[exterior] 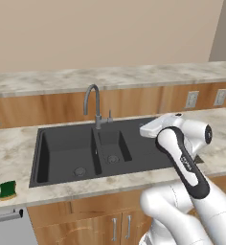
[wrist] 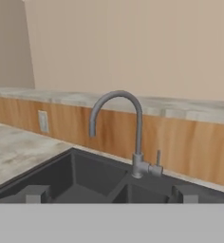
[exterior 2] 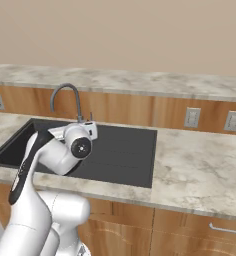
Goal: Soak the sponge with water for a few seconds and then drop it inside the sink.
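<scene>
With the claw (wrist: 109, 193) spread empty, the far-off sponge (exterior: 8, 190) is in no danger of being knocked off the surface (exterior: 14, 153) right now.

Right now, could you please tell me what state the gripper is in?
Gripper: open and empty, facing the faucet.

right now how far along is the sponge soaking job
Nothing looks done. The small green and yellow sponge sits on the marble counter left of the matte black sink, untouched. No water runs from the grey curved faucet. In hand: the gripper hangs open and empty above the sink, facing the faucet. Left: grasp the sponge, wet it, drop it in the sink.
</scene>
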